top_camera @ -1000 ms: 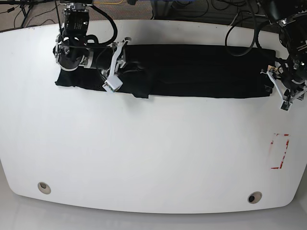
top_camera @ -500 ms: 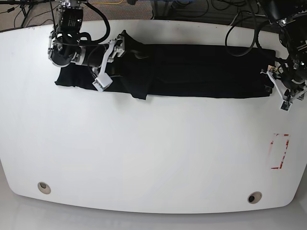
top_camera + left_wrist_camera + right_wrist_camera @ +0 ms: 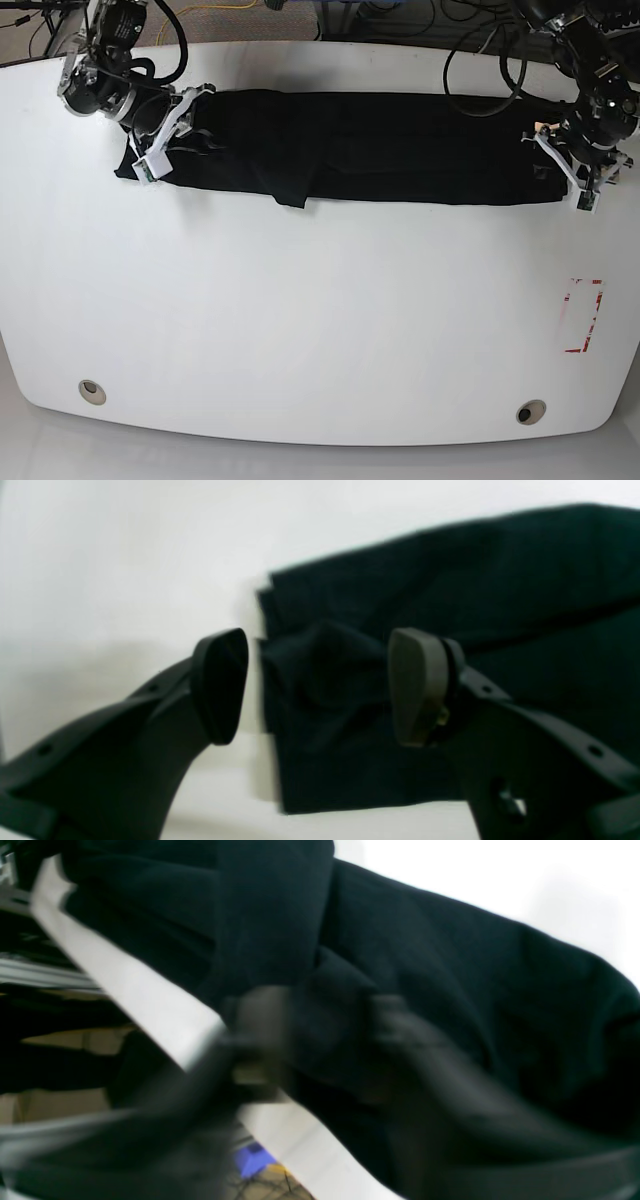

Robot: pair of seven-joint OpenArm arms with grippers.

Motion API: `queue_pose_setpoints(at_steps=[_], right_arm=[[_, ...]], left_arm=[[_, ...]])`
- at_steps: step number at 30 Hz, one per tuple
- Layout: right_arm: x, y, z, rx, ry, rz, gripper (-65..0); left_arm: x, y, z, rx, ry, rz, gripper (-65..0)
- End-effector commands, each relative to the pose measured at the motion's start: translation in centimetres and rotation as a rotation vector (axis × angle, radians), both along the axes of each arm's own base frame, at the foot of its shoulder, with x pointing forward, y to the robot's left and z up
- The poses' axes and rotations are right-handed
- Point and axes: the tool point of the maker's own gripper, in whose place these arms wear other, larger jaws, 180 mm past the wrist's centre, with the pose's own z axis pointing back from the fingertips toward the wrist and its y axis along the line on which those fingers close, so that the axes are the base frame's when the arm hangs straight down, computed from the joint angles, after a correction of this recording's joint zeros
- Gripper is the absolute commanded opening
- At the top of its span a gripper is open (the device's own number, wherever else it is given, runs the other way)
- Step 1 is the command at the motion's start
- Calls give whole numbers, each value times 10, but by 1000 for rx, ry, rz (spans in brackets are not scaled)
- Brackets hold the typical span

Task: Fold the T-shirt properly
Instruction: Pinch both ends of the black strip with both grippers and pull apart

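The black T-shirt (image 3: 400, 150) lies as a long folded band across the far side of the white table (image 3: 320, 300), with a small flap hanging off its near edge. My right gripper (image 3: 165, 135) is at the band's left end. In the blurred right wrist view its fingers (image 3: 260, 1030) are part open above the T-shirt (image 3: 450, 965), with no cloth held between them. My left gripper (image 3: 560, 170) is at the band's right end. It stands open (image 3: 320, 687), its pads (image 3: 417, 685) on either side of the T-shirt's (image 3: 450, 580) edge near a corner, where the cloth makes a small bump.
A red-marked rectangle (image 3: 583, 315) is taped near the table's right edge. Two round holes (image 3: 92, 391) (image 3: 531, 411) sit near the front edge. Cables and both arm bases crowd the far edge.
My right gripper has travelled left along the T-shirt to its left end, briefly lifting a peak of cloth on the way. My left gripper has shifted slightly up and inward, still open.
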Motion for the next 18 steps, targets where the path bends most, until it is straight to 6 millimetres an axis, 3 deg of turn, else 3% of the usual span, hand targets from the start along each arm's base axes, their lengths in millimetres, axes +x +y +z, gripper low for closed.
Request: queue_pose_setpoints(at_steps=[1,3,5,10,15,18], right_arm=[[2,-2,4,-22,-35,-23,-650],[2,-7,-2,-64,-33,-40,-650],[3,-6,-9,-93,-30,-64,-614],[9,-9,-25,-216,-49,-100,-609],[17,-7,-38,-339,-95,-106,-609],[21,-6,-53,-377,-94,-107,-609]], left_arm=[[2,-4,5,-9,-37,-7,-262],[0,-10,2,-26,-50,-14,-297],[0,-18,0,-47,-75,-23,-374],[1,-24,-7,-46,-95,-41,-532],[0,-25,-28,-63,-75,-39,-537],[11,-27,-40,-103,-70,-39,-537]])
